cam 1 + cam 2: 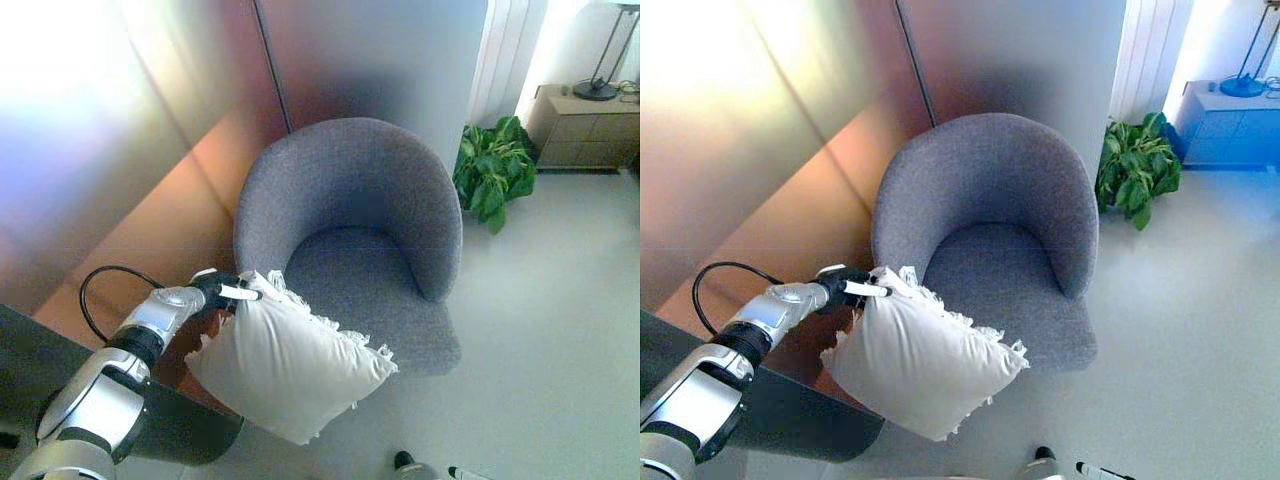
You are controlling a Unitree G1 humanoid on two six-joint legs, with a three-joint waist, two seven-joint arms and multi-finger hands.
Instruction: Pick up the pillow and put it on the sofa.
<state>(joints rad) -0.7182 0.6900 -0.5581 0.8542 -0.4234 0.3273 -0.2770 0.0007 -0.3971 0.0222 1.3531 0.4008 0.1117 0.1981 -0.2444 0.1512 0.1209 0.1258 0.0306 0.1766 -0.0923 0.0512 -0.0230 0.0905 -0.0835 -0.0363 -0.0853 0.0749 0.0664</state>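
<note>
A white pillow [285, 365] with a frilled edge hangs in the air in front of a grey round armchair [350, 190], just left of its seat [355, 275]. My left hand [222, 291] is shut on the pillow's top corner and holds it up. The pillow [920, 360] is clear of the seat and overlaps the chair's front left edge in view. My right hand shows only as fingertips [425, 467] at the bottom edge.
A dark table corner [170, 425] lies under my left arm. A green potted plant [493, 170] stands right of the armchair, with a wooden cabinet [585, 125] and a lamp [600, 88] behind it. A wall panel runs behind the chair.
</note>
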